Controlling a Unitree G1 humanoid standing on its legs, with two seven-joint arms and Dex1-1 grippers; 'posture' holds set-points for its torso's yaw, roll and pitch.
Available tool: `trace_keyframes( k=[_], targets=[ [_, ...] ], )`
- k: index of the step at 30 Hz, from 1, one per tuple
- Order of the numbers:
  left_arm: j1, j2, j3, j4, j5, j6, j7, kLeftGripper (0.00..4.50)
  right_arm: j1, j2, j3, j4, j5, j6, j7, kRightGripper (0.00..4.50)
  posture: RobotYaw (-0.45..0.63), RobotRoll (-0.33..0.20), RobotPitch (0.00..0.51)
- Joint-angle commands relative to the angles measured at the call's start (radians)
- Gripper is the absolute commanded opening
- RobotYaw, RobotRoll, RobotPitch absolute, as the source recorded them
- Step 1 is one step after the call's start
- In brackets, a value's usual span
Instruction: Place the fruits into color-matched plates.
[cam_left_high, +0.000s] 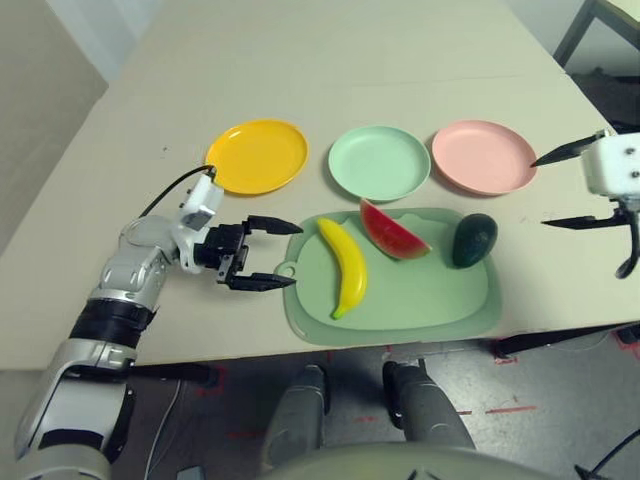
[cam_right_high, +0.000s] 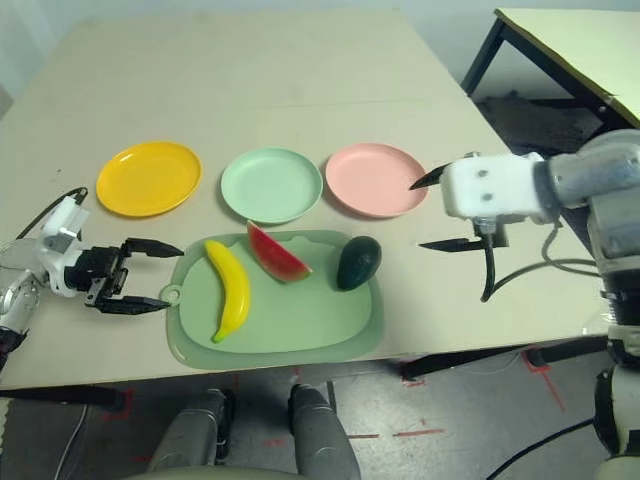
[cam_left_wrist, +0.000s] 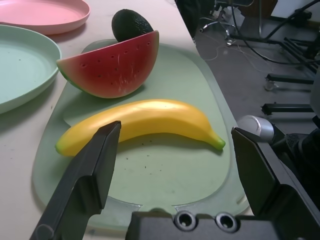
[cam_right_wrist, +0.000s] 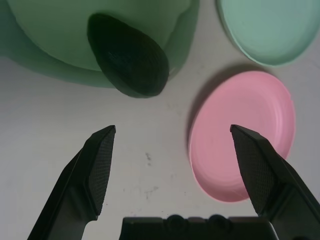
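On the pale green mat (cam_left_high: 420, 300) lie a yellow banana (cam_left_high: 344, 265), a red watermelon wedge (cam_left_high: 392, 232) and a dark green avocado (cam_left_high: 473, 240). Behind the mat stand the yellow plate (cam_left_high: 257, 155), the mint green plate (cam_left_high: 379, 161) and the pink plate (cam_left_high: 483, 156), all bare. My left gripper (cam_left_high: 274, 255) is open just left of the mat, its fingers pointing at the banana (cam_left_wrist: 145, 122). Right of the avocado (cam_right_wrist: 129, 54) and beside the pink plate (cam_right_wrist: 245, 132), my right gripper (cam_left_high: 556, 188) hangs open above the table.
The mat's ring tab (cam_left_high: 289, 270) lies right at the left fingertips. The table's front edge (cam_left_high: 300, 350) runs just below the mat. A second table (cam_right_high: 570, 45) stands at the far right.
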Motion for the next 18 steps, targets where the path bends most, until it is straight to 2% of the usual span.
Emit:
trace_keyframes(
  k=[1, 7, 11, 18],
  targets=[
    [0.011, -0.006, -0.01, 0.005, 0.001, 0.003, -0.005, 4.5, -0.003, -0.033, 0.094, -0.057, 0.018, 0.035, 0.012, 4.48, -0.04, 0.0, 0.197],
    [0.041, -0.01, -0.008, -0.001, 0.033, -0.016, -0.005, 4.5, -0.022, 0.057, 0.141, -0.019, -0.042, 0.017, 0.012, 4.48, -0.02, 0.0, 0.201],
    [0.059, -0.015, 0.006, -0.021, 0.037, -0.009, -0.005, 4.5, -0.006, 0.083, 0.169, -0.016, -0.07, -0.005, 0.012, 4.48, -0.01, 0.0, 0.195],
    [0.084, -0.032, 0.022, -0.052, 0.058, -0.004, -0.005, 4.5, -0.022, 0.159, 0.166, 0.06, -0.179, -0.093, 0.004, 4.48, -0.01, 0.0, 0.185]
  ],
)
